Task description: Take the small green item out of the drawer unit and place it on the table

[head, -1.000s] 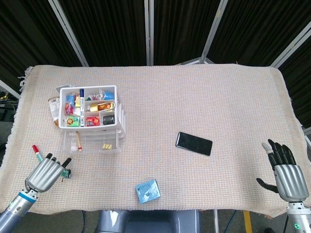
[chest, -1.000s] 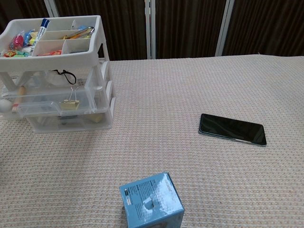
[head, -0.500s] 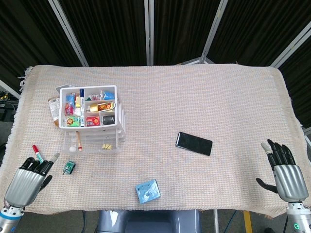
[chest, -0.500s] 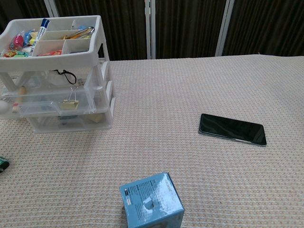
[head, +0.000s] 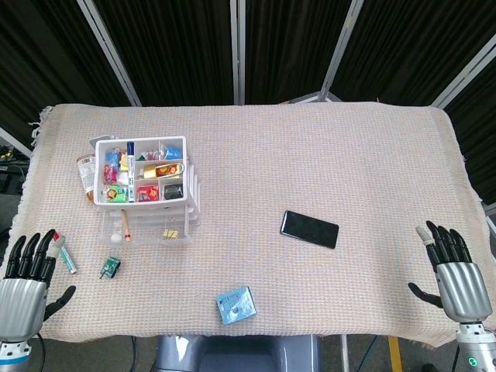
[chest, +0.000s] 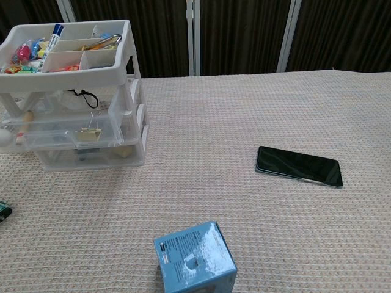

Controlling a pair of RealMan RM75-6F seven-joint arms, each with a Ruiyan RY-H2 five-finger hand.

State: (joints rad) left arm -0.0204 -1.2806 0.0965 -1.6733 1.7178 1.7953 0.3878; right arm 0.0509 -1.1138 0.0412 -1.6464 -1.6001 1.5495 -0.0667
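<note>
The small green item [head: 109, 267] lies on the cloth in front of the white drawer unit [head: 147, 194], and only its edge shows at the left border of the chest view [chest: 3, 212]. My left hand [head: 23, 283] hovers at the table's near-left corner, fingers spread, holding nothing, a hand's width left of the green item. My right hand [head: 453, 273] stays at the near-right edge, fingers apart and empty. The drawer unit [chest: 73, 91] has its top tray full of small coloured items and its lower drawers partly pulled out.
A red-and-green marker [head: 63, 252] lies beside my left hand. A black phone [head: 309, 229] [chest: 298, 165] rests mid-table. A small blue box [head: 235, 304] [chest: 195, 257] sits near the front edge. The woven cloth [head: 325, 155] covers the table.
My left hand let go of the green item, which now lies on the cloth, and rose with fingers spreading. The right hand has not moved.
</note>
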